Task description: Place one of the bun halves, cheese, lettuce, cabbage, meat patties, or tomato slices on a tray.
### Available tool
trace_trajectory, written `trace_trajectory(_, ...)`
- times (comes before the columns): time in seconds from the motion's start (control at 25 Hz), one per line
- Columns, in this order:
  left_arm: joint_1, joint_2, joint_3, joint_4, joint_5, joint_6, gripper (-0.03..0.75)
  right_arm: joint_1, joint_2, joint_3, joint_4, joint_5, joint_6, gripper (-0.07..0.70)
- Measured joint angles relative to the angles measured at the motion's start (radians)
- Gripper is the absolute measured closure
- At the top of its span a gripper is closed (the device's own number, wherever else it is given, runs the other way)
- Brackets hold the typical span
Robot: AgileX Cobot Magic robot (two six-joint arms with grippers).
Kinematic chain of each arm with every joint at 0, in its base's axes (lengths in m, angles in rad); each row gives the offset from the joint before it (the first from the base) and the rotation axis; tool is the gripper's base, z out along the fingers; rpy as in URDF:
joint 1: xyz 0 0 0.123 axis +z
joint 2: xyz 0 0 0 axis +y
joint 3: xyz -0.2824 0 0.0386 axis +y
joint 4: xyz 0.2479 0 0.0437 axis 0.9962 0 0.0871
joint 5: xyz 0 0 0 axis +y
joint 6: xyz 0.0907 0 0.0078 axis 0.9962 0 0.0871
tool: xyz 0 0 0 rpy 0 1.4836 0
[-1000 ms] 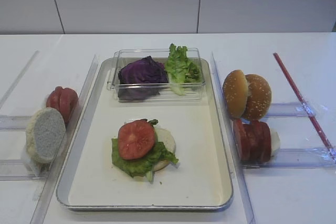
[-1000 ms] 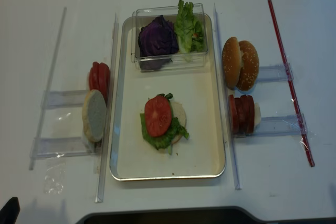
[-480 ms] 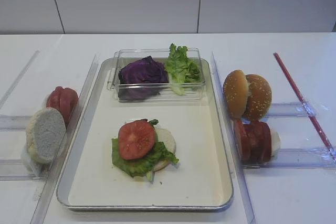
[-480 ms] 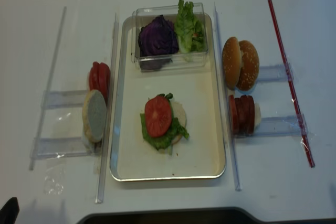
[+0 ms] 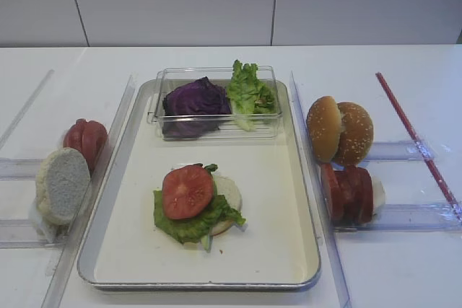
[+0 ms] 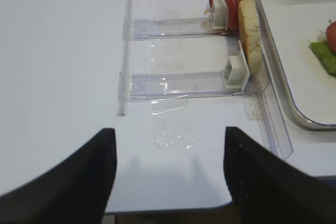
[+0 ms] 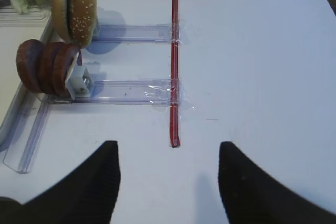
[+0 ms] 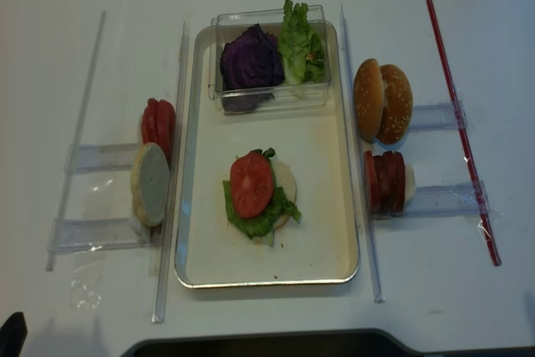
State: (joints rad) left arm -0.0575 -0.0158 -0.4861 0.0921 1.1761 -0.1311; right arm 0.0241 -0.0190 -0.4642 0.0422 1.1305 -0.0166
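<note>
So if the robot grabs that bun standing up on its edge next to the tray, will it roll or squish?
The bun half stands on edge against a white stop, so freed it might tip or roll. It looks like soft bread, so probably light and squashable.

Shiny metal tray (image 5: 310, 250) (cream floor), clear plastic box (image 5: 216, 129).

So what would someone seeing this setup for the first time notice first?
Probably the half-built burger in the middle of the tray: a tomato slice on lettuce over a bun half. Next, the purple cabbage in the clear box at the tray's far end. Meat patties and sesame buns stand on edge to its right.
</note>
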Motion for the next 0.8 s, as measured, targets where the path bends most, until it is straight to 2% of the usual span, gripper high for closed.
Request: trace_trajectory(0.8, 0.000, 0.000, 0.000, 0.000, 0.000, 0.000, 0.267, 0.000, 0.000, 0.000, 0.000, 0.000, 0.000, 0.176)
